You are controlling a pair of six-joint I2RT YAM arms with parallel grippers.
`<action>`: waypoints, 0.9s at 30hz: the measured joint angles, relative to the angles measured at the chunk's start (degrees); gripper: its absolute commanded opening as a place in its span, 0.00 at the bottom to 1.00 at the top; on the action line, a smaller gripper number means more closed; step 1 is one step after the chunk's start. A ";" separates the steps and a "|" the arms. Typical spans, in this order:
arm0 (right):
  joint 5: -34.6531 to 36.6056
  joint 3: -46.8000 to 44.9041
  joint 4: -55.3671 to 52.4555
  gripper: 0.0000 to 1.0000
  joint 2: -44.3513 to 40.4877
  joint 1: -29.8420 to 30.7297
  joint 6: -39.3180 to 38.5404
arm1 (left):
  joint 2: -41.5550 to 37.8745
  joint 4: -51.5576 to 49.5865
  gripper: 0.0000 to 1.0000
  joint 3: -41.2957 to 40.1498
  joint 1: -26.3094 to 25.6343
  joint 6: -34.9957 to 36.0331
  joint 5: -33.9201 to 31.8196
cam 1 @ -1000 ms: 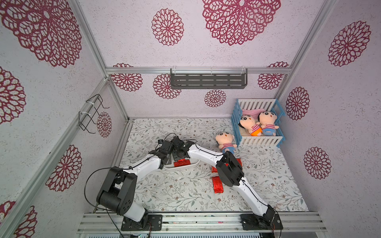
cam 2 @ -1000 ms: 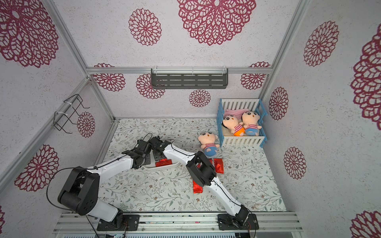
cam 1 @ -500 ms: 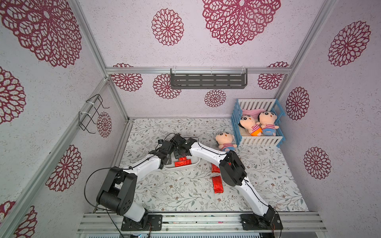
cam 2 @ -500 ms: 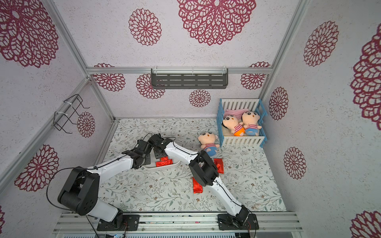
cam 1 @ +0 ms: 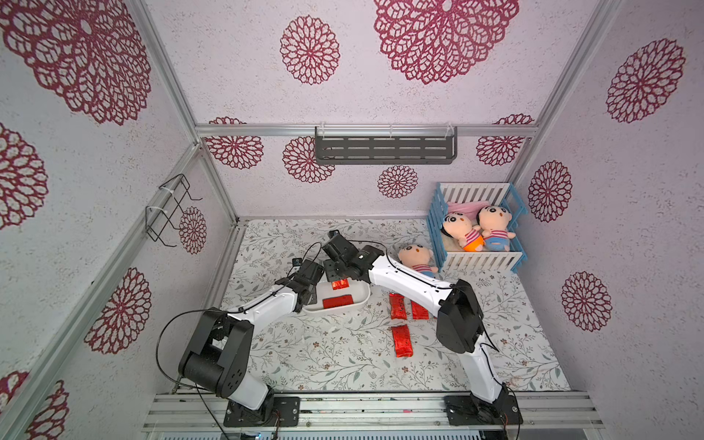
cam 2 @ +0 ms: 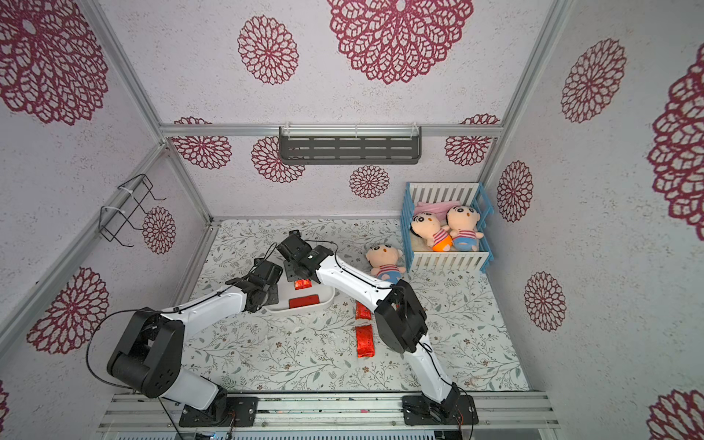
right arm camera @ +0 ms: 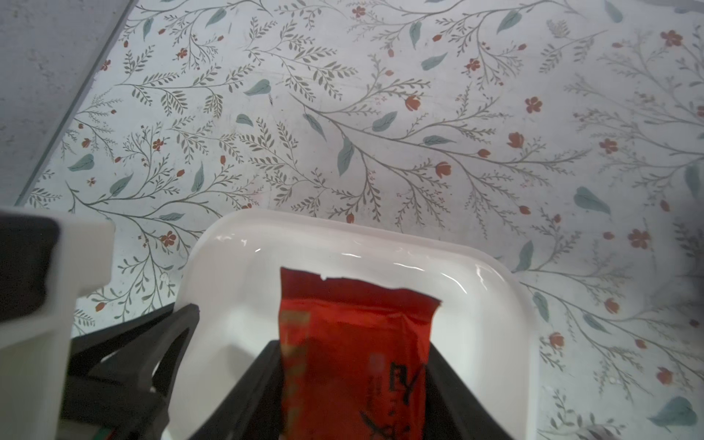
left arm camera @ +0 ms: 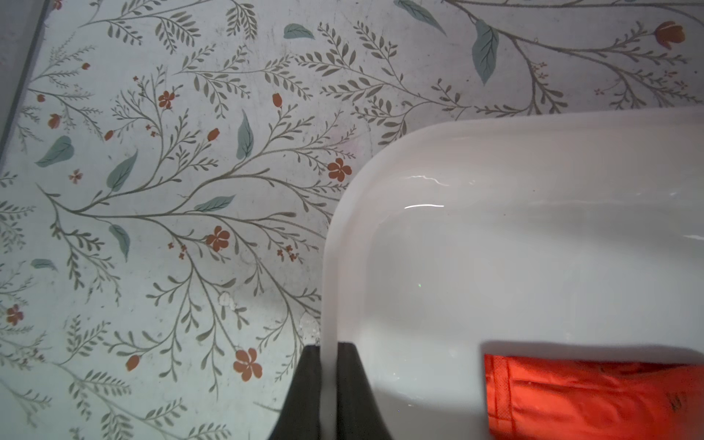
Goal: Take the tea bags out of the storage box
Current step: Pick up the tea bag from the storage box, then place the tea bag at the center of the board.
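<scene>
1. Pinching the rim of the white box (left arm camera: 335,247), the left claw (left arm camera: 329,384) is closed narrow. One finger is outside the wall and one inside, at the box's left end in both top views.
2. The right claw (right arm camera: 352,354) is over the inside of the box, fingers pressed to the two long edges of a red tea bag (right arm camera: 354,316). The bag is clear of the box floor.
3. A second bag (cam 1: 337,301) lies flat in the box near its front wall, apart from the held one.
4. Three are out on the mat (cam 1: 324,354), right of the box. The middle bag (cam 1: 397,306) is just beside the arm-side bag (cam 1: 419,310), which is partly under the right arm. The front bag (cam 1: 403,340) lies nearer the rail.
5. Room: open mat runs from the box's front edge to the rail, and from its far edge to the back wall. The right side is tighter, with the doll (cam 1: 417,257) on the mat just beside the crib (cam 1: 478,261) in the back right corner.
</scene>
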 measured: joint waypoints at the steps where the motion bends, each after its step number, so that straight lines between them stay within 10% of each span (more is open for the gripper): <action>1: 0.00 -3.23 0.68 0.56 -2.38 -0.35 0.00 | 0.00 0.00 0.00 0.00 -0.02 0.00 0.00; 14: -0.59 -57.18 8.66 0.54 -45.81 -11.96 3.28 | 0.00 0.02 0.00 0.00 -0.11 0.00 -0.15; 27: -3.63 -76.83 11.78 0.54 -48.85 -11.96 8.24 | 0.37 -0.13 0.00 0.35 -0.24 0.00 -0.26</action>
